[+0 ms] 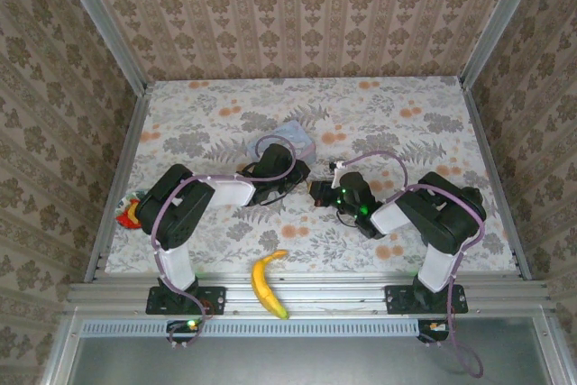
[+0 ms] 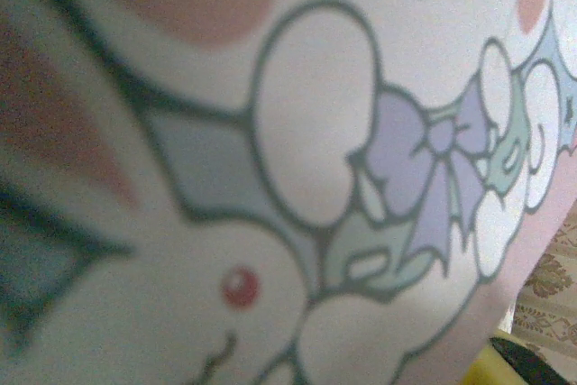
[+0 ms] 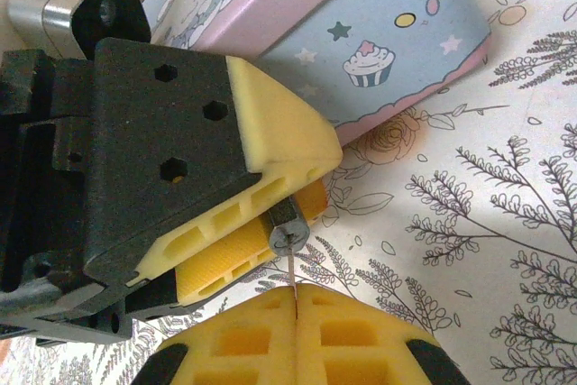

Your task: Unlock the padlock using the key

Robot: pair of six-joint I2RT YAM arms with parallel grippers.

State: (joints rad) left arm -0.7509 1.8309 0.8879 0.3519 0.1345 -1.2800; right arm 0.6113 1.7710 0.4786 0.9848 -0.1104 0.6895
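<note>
In the right wrist view the small dark padlock (image 3: 290, 233) is pinched between the yellow fingers of my left gripper (image 3: 287, 214). Its round grey keyhole face points toward my right gripper (image 3: 296, 306). That gripper is shut on the slim silvery key (image 3: 295, 275). The key's thin blade stands out from between the fingertips, and its tip meets the keyhole slot. The padlock's shackle is hidden behind the left fingers. From above, the left gripper (image 1: 308, 185) and right gripper (image 1: 326, 194) meet tip to tip at mid-table.
A pale blue and pink cartoon tin (image 3: 361, 33) lies just behind the left gripper (image 1: 293, 138); its bunny lid (image 2: 315, 132) sits close under the left wrist camera. A banana (image 1: 268, 284) lies at the near edge, and a red-yellow object (image 1: 131, 212) at the left rail.
</note>
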